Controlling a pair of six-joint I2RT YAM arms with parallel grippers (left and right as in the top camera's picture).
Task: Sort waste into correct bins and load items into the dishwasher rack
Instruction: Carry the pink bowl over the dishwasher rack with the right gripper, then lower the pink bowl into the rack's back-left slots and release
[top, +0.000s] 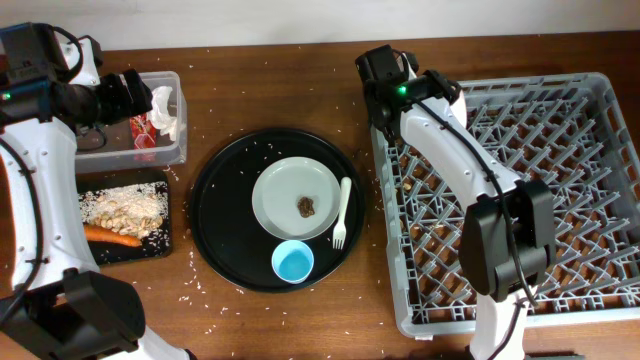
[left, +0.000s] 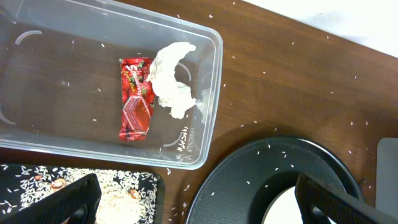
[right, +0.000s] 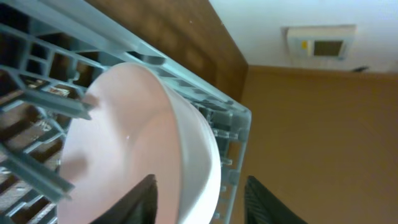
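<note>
My left gripper (left: 205, 205) is open and empty, above the clear box (left: 208, 74). The box holds the red wrapper (left: 135, 99) and the white tissue (left: 171, 78). The shallow black tray (top: 160, 240) holds rice (top: 125, 205) and the carrot (top: 110, 237). The white plate (top: 280, 195) carries a food scrap (top: 306, 206); the fork (top: 342, 212) and blue cup (top: 293, 262) lie beside it. My right gripper (right: 200, 179) is open astride the rim of the white bowl (right: 124, 143), which stands on edge in the rack (top: 560, 120) at its far left corner.
The large round black tray (top: 225, 215) sits mid-table under the plate, fork and cup. Loose rice grains are scattered over the wooden table (top: 280, 100). My right arm (top: 440, 130) lies over the rack's far left part and hides the bowl from overhead.
</note>
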